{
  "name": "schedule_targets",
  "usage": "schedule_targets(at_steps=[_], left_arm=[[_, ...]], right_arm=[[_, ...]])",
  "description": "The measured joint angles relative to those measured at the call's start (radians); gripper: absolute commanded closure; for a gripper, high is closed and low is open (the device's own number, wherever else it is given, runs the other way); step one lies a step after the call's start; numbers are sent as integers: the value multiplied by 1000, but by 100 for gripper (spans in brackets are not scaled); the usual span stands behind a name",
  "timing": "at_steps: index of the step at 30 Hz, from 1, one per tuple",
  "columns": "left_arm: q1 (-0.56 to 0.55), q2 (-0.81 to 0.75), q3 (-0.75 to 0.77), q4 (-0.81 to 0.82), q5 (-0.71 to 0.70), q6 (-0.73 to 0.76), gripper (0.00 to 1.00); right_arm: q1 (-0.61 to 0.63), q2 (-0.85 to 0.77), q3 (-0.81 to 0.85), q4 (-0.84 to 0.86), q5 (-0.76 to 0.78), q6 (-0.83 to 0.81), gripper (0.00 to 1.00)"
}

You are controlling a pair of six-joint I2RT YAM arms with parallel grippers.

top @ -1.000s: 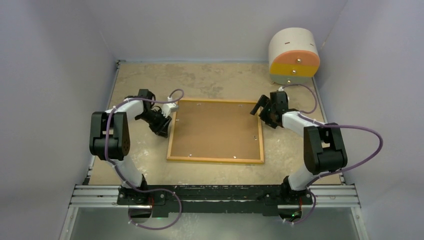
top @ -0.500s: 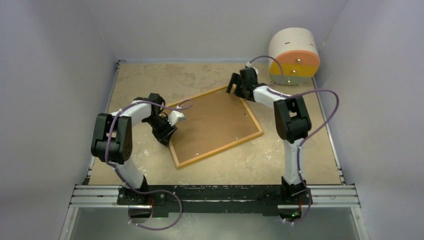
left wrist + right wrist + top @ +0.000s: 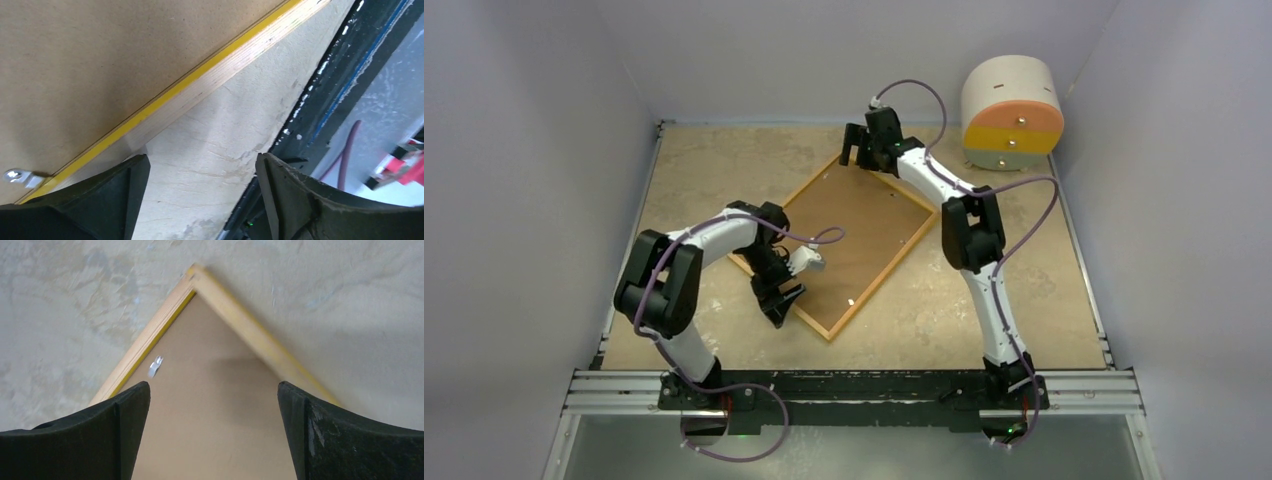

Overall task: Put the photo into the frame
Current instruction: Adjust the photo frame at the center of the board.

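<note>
Half a second on, the left gripper [image 3: 776, 298] had swung toward the near side and stood at the near-left edge of the frame [image 3: 883, 274]. Its fingers were spread wide over bare table just beside that edge and held nothing. The frame itself had turned further anticlockwise, from square to the table a second earlier to a diamond with one corner pointing far and one near. It lay centrally, yellow face down, with the brown backing board [image 3: 849, 235] and its small metal clips [image 3: 15, 176] uppermost. The right gripper [image 3: 861, 148] had followed the far corner leftward and hovered over it, jaws likewise wide and empty. The turn appeared to be repositioning only: the board was still clipped in. The photo was not in view, so whether it already lay beneath the board could not be told. The table [image 3: 724, 160] was a mottled beige slab, bounded at its near edge by a metal rail [image 3: 854, 390]. A round banded drawer unit [image 3: 1012, 110] stood at the far right corner. Plain pale-lilac walls enclosed the other three sides.
</note>
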Motion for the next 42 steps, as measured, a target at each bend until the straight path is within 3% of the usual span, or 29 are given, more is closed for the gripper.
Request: schedule_targets(at_steps=[7,13,20,23,25,30,42], left_arm=[[93,-69,161,-34,2,145,15],[300,-14,386,-3,-24,182,19],[420,248,546,187,-115,31,35],[443,344,560,246,-134,-31,41],[452,373,559,247,-117,-52,50],[451,381,557,215,8,-47,64],[438,332,384,111,238,72,66]], right_arm=[[-3,-258,-166,-50,32,8,1],[-35,-570,-545,10,34,61,1],[-37,-866,-1052,70,-67,148,1],[-35,-962,-1201,87,-138,188,1],[-34,-1014,-1283,110,-188,215,1],[-34,-1042,-1402,182,-272,271,1],[-122,-990,-1416,266,-362,302,1]])
